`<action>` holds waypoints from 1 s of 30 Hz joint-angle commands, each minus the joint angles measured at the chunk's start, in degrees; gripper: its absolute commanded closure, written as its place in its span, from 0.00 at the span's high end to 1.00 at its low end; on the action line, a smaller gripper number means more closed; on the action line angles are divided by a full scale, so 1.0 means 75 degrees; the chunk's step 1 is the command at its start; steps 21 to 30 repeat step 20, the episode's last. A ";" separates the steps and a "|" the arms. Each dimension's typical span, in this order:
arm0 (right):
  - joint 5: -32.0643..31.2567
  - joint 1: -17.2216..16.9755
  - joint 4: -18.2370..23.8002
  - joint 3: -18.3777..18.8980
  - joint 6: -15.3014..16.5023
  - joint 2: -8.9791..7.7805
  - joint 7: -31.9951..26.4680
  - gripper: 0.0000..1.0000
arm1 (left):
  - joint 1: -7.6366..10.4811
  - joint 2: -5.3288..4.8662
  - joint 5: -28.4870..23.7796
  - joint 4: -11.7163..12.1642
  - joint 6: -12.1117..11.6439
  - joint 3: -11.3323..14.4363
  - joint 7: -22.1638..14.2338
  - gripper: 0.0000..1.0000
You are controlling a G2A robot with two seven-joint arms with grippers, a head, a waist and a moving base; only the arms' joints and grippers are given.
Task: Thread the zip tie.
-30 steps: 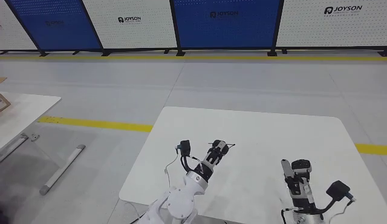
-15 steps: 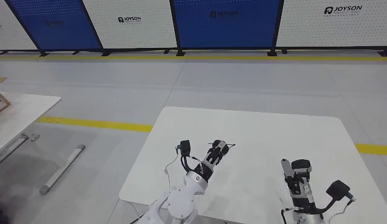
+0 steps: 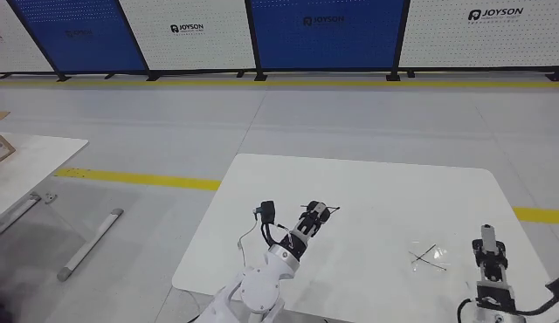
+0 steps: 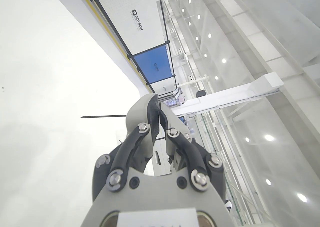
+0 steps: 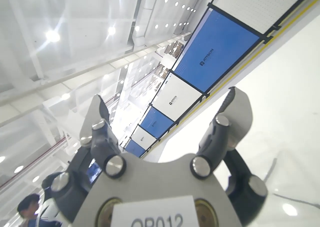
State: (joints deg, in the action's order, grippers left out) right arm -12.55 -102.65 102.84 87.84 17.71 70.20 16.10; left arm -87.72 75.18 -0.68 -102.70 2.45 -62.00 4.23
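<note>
The left arm rose from the near edge of the table (image 3: pixel 367 183) and slanted toward its far right corner, ending over the left half of the top. The left gripper (image 3: pixel 318 210) (image 4: pixel 159 113) had its fingers pressed together on the zip tie (image 3: pixel 333 208) (image 4: pixel 103 116). The tie was a thin black strip, and its free end stuck out sideways from the pads above the white surface.

The right arm stood near the table's near right corner with its wrist aimed at the far edge. The right gripper (image 3: pixel 487 238) (image 5: pixel 166 99) had its fingers spread wide apart, holding and touching nothing.

Between the two arms, closer to the right one, the crossed black ties (image 3: pixel 428 257) lay flat on the table, apart from both grippers.
</note>
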 commanded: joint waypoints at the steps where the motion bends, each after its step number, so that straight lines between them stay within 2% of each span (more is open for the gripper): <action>1: 0.0018 0.0037 -0.0002 0.0236 -0.0382 -0.0019 -0.0321 1.00 | 0.0005 -0.0007 0.0075 0.0006 0.0044 -0.0004 -0.0065 0.00; 6: -0.0429 0.0165 -0.0011 0.0415 -0.1321 -0.0066 -0.1253 1.00 | 0.0049 -0.0009 0.0090 0.0049 0.0240 0.0007 -0.0194 0.00; 30: -0.0429 0.0165 -0.0011 0.0415 -0.1321 -0.0066 -0.1253 1.00 | 0.0062 -0.0008 0.0108 0.0059 0.0277 0.0013 -0.0201 0.00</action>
